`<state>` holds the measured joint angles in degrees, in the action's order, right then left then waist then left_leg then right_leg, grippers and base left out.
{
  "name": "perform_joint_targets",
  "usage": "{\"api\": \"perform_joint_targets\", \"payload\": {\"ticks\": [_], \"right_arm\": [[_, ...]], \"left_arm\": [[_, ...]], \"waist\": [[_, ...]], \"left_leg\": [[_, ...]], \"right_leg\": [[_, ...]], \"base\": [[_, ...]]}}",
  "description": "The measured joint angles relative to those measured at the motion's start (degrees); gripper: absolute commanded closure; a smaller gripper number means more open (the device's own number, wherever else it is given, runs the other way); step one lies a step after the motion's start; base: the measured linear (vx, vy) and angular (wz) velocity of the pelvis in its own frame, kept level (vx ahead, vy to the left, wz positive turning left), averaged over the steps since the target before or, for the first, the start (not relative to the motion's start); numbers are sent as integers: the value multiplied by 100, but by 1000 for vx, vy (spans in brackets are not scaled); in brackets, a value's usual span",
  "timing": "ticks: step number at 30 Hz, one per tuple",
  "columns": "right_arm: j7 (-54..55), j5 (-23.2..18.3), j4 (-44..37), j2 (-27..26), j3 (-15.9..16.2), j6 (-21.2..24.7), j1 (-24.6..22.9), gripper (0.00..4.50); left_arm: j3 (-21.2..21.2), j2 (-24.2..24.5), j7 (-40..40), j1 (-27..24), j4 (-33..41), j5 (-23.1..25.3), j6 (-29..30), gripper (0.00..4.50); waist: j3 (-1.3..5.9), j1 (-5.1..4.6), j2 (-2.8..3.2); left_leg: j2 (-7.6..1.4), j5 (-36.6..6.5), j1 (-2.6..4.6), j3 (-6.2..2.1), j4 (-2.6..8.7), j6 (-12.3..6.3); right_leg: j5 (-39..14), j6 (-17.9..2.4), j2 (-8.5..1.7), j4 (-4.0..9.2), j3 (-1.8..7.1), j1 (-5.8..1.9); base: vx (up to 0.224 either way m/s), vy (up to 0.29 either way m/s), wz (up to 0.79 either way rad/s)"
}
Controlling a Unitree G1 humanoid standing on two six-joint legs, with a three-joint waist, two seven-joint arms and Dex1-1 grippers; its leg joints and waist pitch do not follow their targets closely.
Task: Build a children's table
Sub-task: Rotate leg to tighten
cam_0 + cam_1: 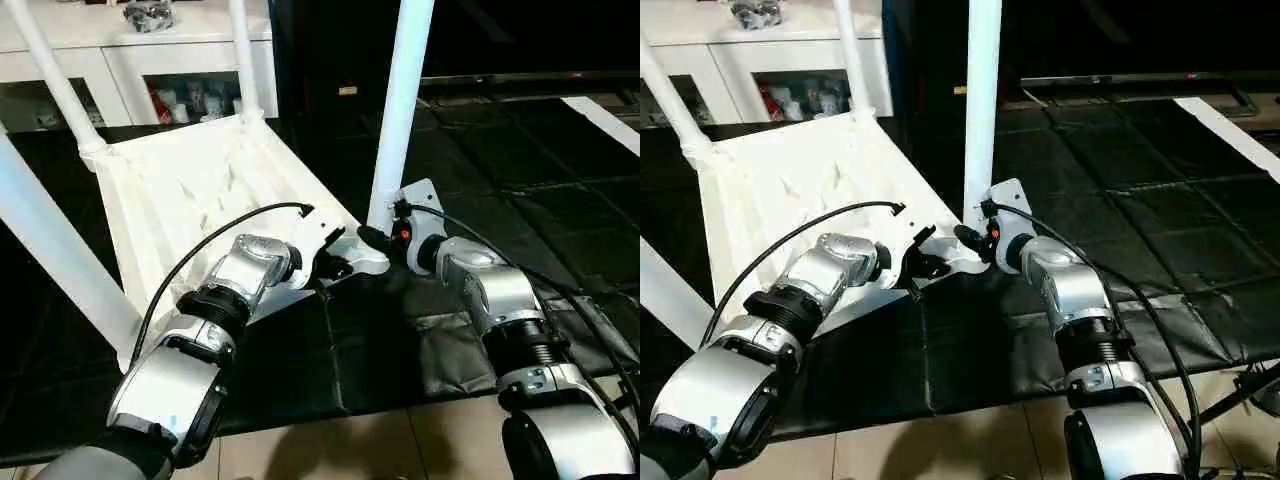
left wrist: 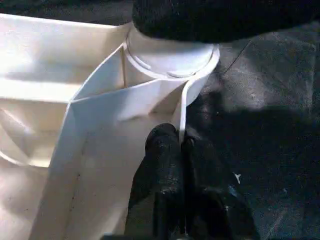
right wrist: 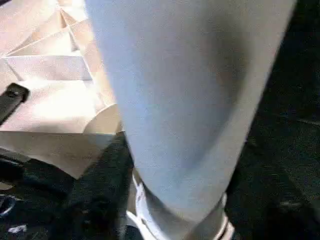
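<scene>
Left claw (image 2: 181, 150) pinching table rim (image 2: 181, 107) — right claw (image 1: 385, 238) spread at leg (image 1: 400, 110) base

The table top (image 1: 190, 190) looks like white moulded plastic, its ribbed underside smooth with a soft sheen, the thin walls slightly translucent at the near corner socket (image 2: 170, 55). The legs (image 1: 400, 110) are smooth white plastic with a faint gloss. The work table cover under them is black padded sheet, quilted in squares, dull-shiny like vinyl, and creased near its front edge. The forearms (image 1: 170, 380) are brushed silver metal with black ribbed collars. The left gripper (image 2: 181, 145) has matt black fingers (image 2: 160, 170), slightly rough. The cabinet (image 1: 190, 60) behind is glossy white with glass doors.
</scene>
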<state>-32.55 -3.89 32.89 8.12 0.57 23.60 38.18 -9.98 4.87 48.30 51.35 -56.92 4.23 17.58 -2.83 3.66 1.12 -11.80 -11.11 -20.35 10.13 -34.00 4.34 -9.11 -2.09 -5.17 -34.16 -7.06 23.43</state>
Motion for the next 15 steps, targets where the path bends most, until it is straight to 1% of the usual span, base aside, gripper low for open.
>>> {"api": "perform_joint_targets", "payload": {"ticks": [1,2,4,5,6,7,10,14,15], "right_arm": [[-21,0,-6,0,0,-7,-5,161],[-46,0,-12,-3,1,-17,-12,138],[-98,0,-33,-12,1,-59,-42,130],[-143,0,-41,-12,2,-65,-48,123],[-176,0,-47,-12,2,-67,-50,102],[-205,0,-59,-11,3,-69,-56,102],[-410,-11,-171,38,44,-148,-182,76],[-900,-51,-314,279,214,-170,-282,38],[-1077,-77,-321,362,254,-169,-316,29]], "left_arm": [[-4,13,22,0,0,0,-6,450],[-7,24,41,0,0,0,-12,450],[-10,41,76,0,0,1,-27,450],[-11,52,97,0,0,1,-31,450],[-11,59,113,0,0,2,-33,450],[-12,66,128,0,0,5,-39,450],[-67,136,283,-11,0,12,-111,450],[-191,253,579,-41,0,55,-336,450],[-236,289,689,-49,0,64,-419,450]], "waist": [[0,-1,0],[0,-3,0],[0,-9,0],[0,-14,0],[0,-16,0],[0,-16,0],[0,-8,0],[0,40,0],[0,78,0]], "left_leg": [[0,0,0,0,0,0],[-1,0,0,0,1,-1],[-1,0,0,0,3,-1],[-1,1,-1,0,3,-1],[-1,1,-1,0,4,-1],[-1,1,-1,0,5,-1],[-1,1,0,0,8,-2],[-1,2,3,0,6,-3],[-1,2,3,0,6,-3]], "right_leg": [[0,0,0,0,0,0],[0,0,0,0,0,0],[0,0,1,0,0,1],[0,0,1,0,0,1],[0,0,1,1,0,1],[0,0,1,1,0,2],[0,0,1,3,0,2],[0,0,1,3,0,2],[0,0,1,3,0,2]], "base": [[0,0,0],[0,0,0],[0,0,0],[0,0,0],[0,0,0],[0,0,0],[0,0,0],[0,0,0],[0,0,0]]}}
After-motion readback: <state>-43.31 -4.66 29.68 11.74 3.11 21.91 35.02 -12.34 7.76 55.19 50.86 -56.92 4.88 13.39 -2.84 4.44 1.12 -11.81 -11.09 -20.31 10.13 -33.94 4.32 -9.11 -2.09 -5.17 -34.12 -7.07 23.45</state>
